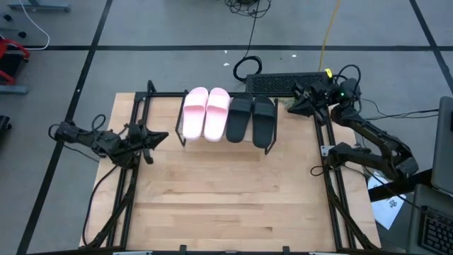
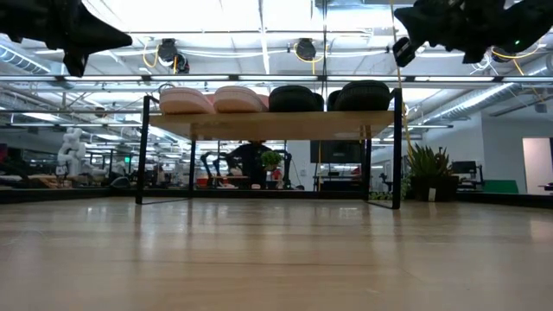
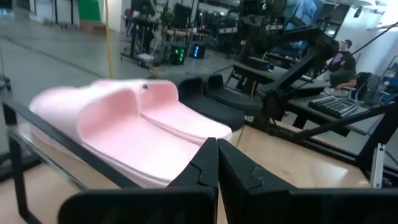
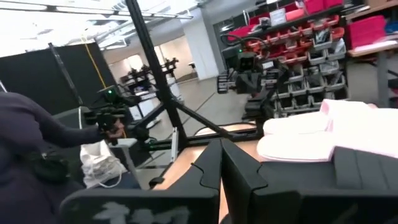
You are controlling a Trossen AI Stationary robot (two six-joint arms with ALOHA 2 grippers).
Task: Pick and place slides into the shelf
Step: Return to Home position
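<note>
The shelf (image 1: 212, 138) stands at the table's far side, its board (image 2: 272, 124) on thin black legs. Four slides sit side by side on the board, soles down. The pink pair (image 1: 205, 113) (image 2: 212, 100) (image 3: 124, 124) (image 4: 323, 134) is on the left and the black pair (image 1: 251, 119) (image 2: 333, 96) (image 3: 211, 99) on the right. My left gripper (image 1: 164, 136) (image 2: 108, 39) (image 3: 217, 158) is shut and hovers just left of the shelf, pointing at it. My right gripper (image 1: 289, 108) (image 2: 402, 47) (image 4: 221, 162) is shut and hovers right of the shelf, above board height.
A black mesh-topped panel and cables lie past the table's far edge. Black frame rails (image 1: 333, 191) run along both table sides. Bare wood (image 1: 226, 198) stretches from the shelf to the near edge. A person's dark sleeve (image 4: 25, 162) shows beyond the table.
</note>
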